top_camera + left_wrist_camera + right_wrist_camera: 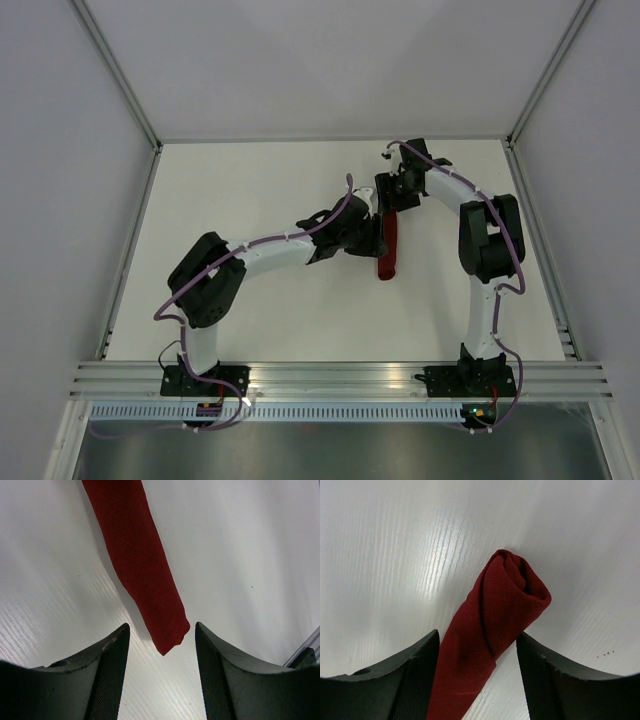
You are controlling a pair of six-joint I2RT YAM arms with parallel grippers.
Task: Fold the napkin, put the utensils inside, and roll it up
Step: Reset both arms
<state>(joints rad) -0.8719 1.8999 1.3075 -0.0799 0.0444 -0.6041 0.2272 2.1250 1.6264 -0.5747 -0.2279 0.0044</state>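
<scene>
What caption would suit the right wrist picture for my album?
Open right end effector straddling the rolled maroon napkin on a white table.

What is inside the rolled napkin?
At its open end, in the right wrist view, the napkin shows only spiralled red cloth layers. No fork tines or handle stick out at either end. Anything deeper inside is covered by the cloth.

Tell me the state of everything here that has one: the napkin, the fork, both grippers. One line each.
napkin: rolled into a tight tube, lying on the table.
fork: not visible in any view.
left gripper: open, one end of the roll just between its fingertips.
right gripper: open, straddling the roll near its other end.
</scene>
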